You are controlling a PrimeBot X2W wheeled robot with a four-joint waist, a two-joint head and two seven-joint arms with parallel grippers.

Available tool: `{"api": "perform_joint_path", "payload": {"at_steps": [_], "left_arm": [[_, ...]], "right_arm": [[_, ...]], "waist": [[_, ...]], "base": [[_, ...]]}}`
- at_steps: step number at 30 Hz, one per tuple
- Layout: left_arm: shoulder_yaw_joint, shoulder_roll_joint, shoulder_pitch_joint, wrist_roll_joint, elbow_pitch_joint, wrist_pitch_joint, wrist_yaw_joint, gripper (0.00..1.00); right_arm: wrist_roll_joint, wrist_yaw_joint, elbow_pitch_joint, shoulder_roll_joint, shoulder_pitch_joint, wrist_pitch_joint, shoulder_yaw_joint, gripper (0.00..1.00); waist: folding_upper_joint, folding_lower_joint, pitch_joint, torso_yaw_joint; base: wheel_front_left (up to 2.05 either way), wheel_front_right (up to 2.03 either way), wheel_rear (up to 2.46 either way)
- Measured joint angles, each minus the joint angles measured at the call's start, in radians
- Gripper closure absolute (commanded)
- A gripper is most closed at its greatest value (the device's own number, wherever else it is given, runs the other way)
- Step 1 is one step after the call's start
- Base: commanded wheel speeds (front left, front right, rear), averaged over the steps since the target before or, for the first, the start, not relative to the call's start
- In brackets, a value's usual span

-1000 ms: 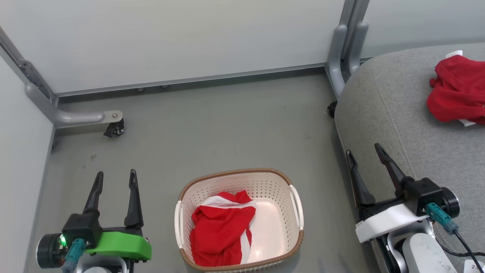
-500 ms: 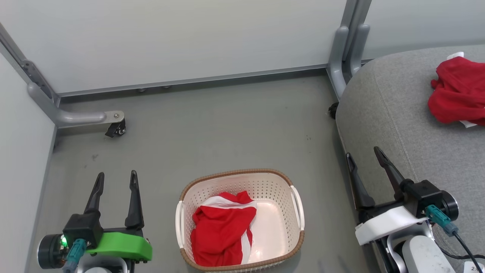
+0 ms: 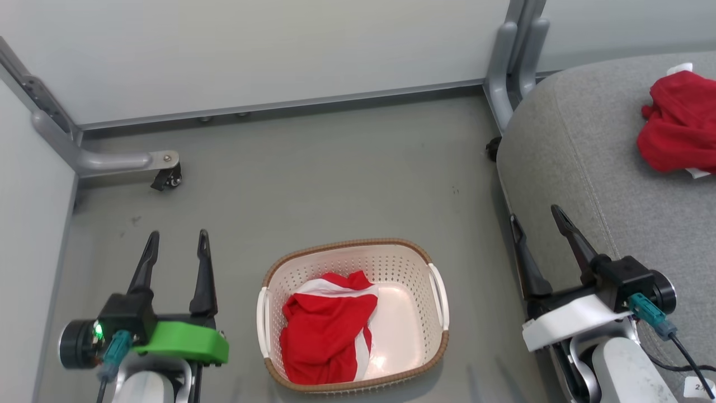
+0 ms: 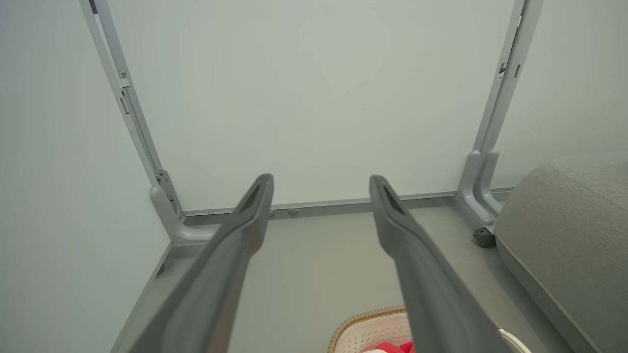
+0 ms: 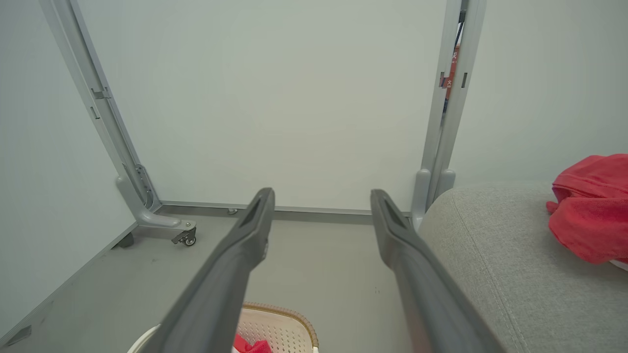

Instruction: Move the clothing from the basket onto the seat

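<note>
Head view: the basket (image 3: 347,245) of red clothing (image 3: 327,330) stands on open floor (image 3: 313,179) between the left gripper (image 3: 178,234) and right gripper (image 3: 534,214), both with jaws apart and empty. The seat (image 3: 587,145) edge is beside the right one.

Head camera looks steeply down. Both wrist cameras sit low, facing the wall (image 4: 314,98); all share basket (image 3: 403,270) and seat (image 3: 587,168).

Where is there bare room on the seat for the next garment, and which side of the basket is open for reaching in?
The seat is bare from its rounded left edge across to the red garment on it, at the far right. In the basket, the right half is bare bottom; the left half is crowded by the heaped garment.
</note>
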Motion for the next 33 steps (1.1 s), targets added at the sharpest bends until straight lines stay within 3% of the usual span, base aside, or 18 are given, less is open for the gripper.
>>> {"api": "perform_joint_path", "payload": {"at_steps": [12,33], "left_arm": [[-0.108,0.071,-0.246,0.062,0.161,0.000,-0.038,0.00],[-0.432,0.210,-0.630,0.074,0.565,0.000,-0.046,0.00]], "right_arm": [[-0.017,0.000,-0.063,0.001,-0.155,0.000,0.035,0.00],[-0.010,0.000,-0.176,-0.001,-0.398,0.000,0.081,0.00]], "waist": [[0.0000,0.0000,0.119,-0.059],[0.0000,0.0000,0.509,-0.227]], "base": [[0.00,0.00,0.00],[0.00,0.00,0.00]]}}
